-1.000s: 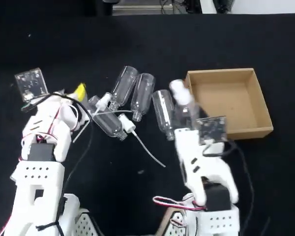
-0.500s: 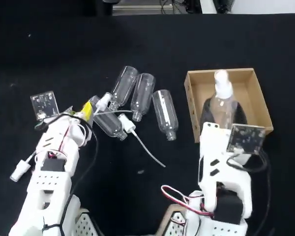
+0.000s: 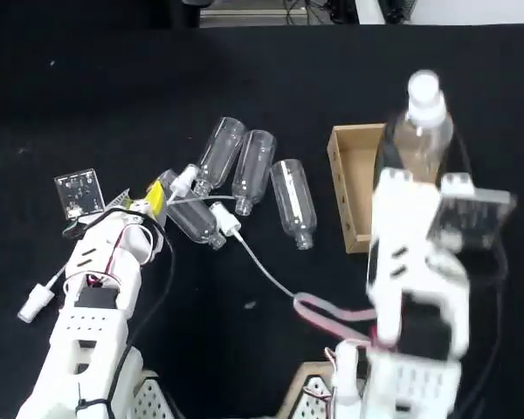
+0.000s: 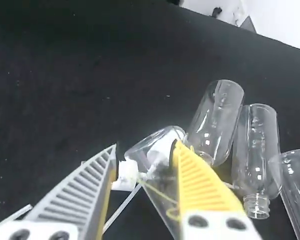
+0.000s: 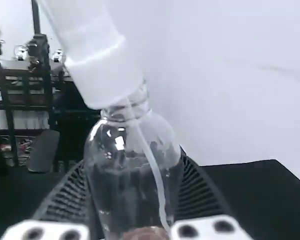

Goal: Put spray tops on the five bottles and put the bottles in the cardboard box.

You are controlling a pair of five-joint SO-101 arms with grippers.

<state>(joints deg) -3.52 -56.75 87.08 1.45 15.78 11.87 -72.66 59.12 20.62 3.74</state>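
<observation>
One bottle of five was finished: the capped bottle [image 3: 422, 131] stood upright, pinched round its body by the right claw [image 5: 132, 200], above the cardboard box [image 3: 349, 188] near the table's right edge, not yet set inside. Four bare bottles [image 3: 253, 170] lay clustered mid-table, none with a top on. Three loose spray tops [image 3: 225, 218] lay among them, and a fourth top [image 3: 37, 301] lay beside the left arm toward the front-left corner. The left claw [image 4: 145, 147] was spread, straddling a loose spray top [image 4: 157, 147]. By my judgement, most of the work remained
</observation>
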